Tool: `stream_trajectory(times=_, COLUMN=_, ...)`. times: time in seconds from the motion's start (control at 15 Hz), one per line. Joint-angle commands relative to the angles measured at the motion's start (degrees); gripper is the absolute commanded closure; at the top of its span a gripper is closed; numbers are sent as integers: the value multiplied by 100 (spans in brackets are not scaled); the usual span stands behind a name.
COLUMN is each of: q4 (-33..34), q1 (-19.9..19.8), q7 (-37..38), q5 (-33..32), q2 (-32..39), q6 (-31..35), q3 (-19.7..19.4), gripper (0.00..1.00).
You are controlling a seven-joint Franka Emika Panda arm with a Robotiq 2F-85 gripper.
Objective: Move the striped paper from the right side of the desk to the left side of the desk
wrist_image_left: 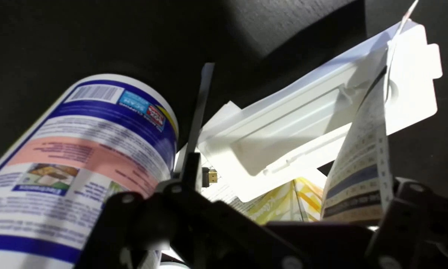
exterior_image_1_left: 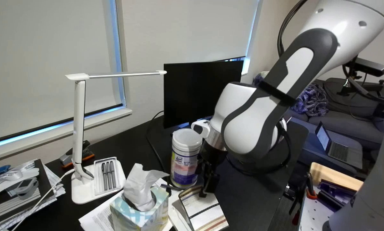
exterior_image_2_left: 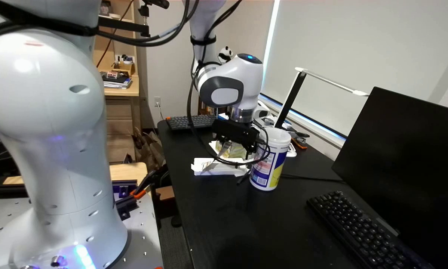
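The white canister (exterior_image_1_left: pixel 185 157) carries the brand name Lysol (exterior_image_1_left: pixel 179 159) on its label in an exterior view. In the wrist view, the canister also shows a barcode (wrist_image_left: pixel 94 93); next to that, a blue and red panel (wrist_image_left: pixel 143 106) has flipped lettering, of which SCAN and CLIPPING can be made out. A caption strip (wrist_image_left: pixel 39 189) under a small photograph (wrist_image_left: pixel 52 175) is too blurred to read surely. Lettering on the patterned box (wrist_image_left: pixel 274 204), the striped paper (wrist_image_left: pixel 360 175) and a printed white sheet (exterior_image_1_left: pixel 97 217) is illegible.
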Motion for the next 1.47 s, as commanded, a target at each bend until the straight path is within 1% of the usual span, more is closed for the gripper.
stream_trajectory(times=0.0, q4=-435, q1=369, q7=475, q5=-630, q2=-169, q6=559, q3=-328, gripper=0)
stream_trajectory(times=0.13, q4=-528, q1=569, q7=565, q5=-890, q2=-143, q6=768, q3=-530, gripper=0)
stream_trajectory(times=0.27, q4=-625, q1=837, q7=553, q5=-1172, q2=-84, q6=1128, q3=-777, gripper=0)
stream_trajectory(times=0.33, q4=-759, q1=625, q7=1021, q5=-2024, q2=10, q6=1497, q3=-744, gripper=0)
stream_trajectory(times=0.4, q4=-773, q1=1432, q7=654, q5=-1837, q2=96, q6=1670, q3=-1541, gripper=0)
stream_trajectory(times=0.47, q4=-813, q1=1745, q7=585, q5=-2029, q2=274, q6=2022, q3=-2004, gripper=0)
stream_trajectory(times=0.53, q4=-770, q1=2127, q7=211, q5=-1782, q2=546, q6=2321, q3=-2430, gripper=0)
stream_trajectory(times=0.6, q4=-652, q1=2679, q7=-112, q5=-1429, q2=888, q6=2666, q3=-2907, gripper=0)
stream_trajectory(times=0.67, q4=-572, q1=3094, q7=-264, q5=-1160, q2=1128, q6=2904, q3=-3177, gripper=0)
stream_trajectory(times=0.73, q4=-539, q1=3422, q7=-374, q5=-933, q2=1325, q6=3095, q3=-3357, gripper=0)
stream_trajectory(times=0.8, q4=-428, q1=3846, q7=-539, q5=-663, q2=1469, q6=3135, q3=-3639, gripper=0)
stream_trajectory(times=0.87, q4=-212, q1=4330, q7=-815, q5=-277, q2=1445, q6=2773, q3=-3973, gripper=0)
stream_trajectory(times=0.93, q4=-183, q1=4760, q7=-720, q5=-158, q2=1605, q6=2765, q3=-4225, gripper=0)
stream_trajectory(times=1.0, q4=-112, q1=5091, q7=-707, q5=-50, q2=1736, q6=2709, q3=-4415, gripper=0)
stream_trajectory(times=1.07, q4=-185, q1=5143, q7=-607, q5=-47, q2=1763, q6=2672, q3=-4342, gripper=0)
stream_trajectory(times=1.13, q4=-224, q1=5304, q7=-585, q5=-10, q2=1753, q6=2639, q3=-4388, gripper=0)
stream_trajectory(times=1.27, q4=-304, q1=5787, q7=-722, q5=148, q2=1595, q6=2145, q3=-4705, gripper=0)
stream_trajectory(times=1.4, q4=-373, q1=6296, q7=-756, q5=171, q2=1422, q6=1478, q3=-5198, gripper=0)
